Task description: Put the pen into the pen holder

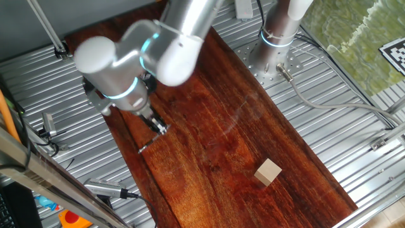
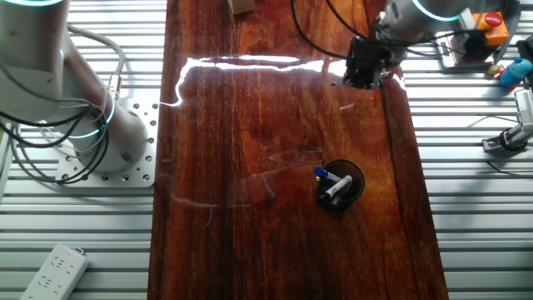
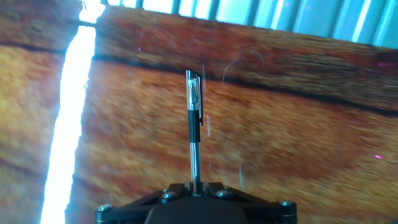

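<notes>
Gripper [image 3: 195,186] clamps the pen [image 3: 194,124] by one end, shaft running up-frame; the pen holder [image 2: 340,186] sits lower centre, well apart.

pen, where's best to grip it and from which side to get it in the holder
Near one end of the slim barrel, pinched across its width, as the gripper has it now. The pen sticks out sideways from the fingertips, which probably leaves a long free length to lower into the pen holder from above.
</notes>
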Controlling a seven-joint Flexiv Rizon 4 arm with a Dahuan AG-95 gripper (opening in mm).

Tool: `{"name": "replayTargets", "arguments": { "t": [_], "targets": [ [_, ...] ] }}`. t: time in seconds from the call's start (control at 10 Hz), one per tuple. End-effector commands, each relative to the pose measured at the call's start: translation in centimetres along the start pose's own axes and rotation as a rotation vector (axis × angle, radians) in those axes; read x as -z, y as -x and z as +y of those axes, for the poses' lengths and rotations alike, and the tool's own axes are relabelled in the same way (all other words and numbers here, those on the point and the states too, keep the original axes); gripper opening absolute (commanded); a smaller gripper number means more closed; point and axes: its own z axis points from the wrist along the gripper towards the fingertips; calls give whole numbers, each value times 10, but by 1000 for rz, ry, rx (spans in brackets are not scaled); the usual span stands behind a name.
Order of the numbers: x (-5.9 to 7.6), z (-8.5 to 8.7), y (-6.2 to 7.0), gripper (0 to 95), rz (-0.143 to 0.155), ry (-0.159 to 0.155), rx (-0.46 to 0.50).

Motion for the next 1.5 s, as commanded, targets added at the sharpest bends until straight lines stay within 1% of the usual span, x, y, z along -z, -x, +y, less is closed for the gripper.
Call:
{"name": "replayTargets", "arguments": {
  "t": [0.1,0.3,0.4,0.6,0.7,0.8,0.9,1.0,1.1,1.3,1.4,1.5],
  "targets": [
    [9,-15,-7,0,19,4,21],
    [17,-29,-12,0,37,6,42],
    [20,-38,-15,0,40,7,59],
    [21,-50,-24,0,43,9,83],
    [22,-53,-28,0,45,9,88],
    [22,-56,-32,0,57,13,96],
    [22,-60,-38,0,99,25,102],
    [23,-62,-41,0,139,37,109],
    [23,-62,-41,0,144,41,112],
    [24,-63,-44,0,140,41,125],
    [25,-67,-48,0,140,42,142],
    [27,-73,-52,0,132,49,159]
  ]
}}
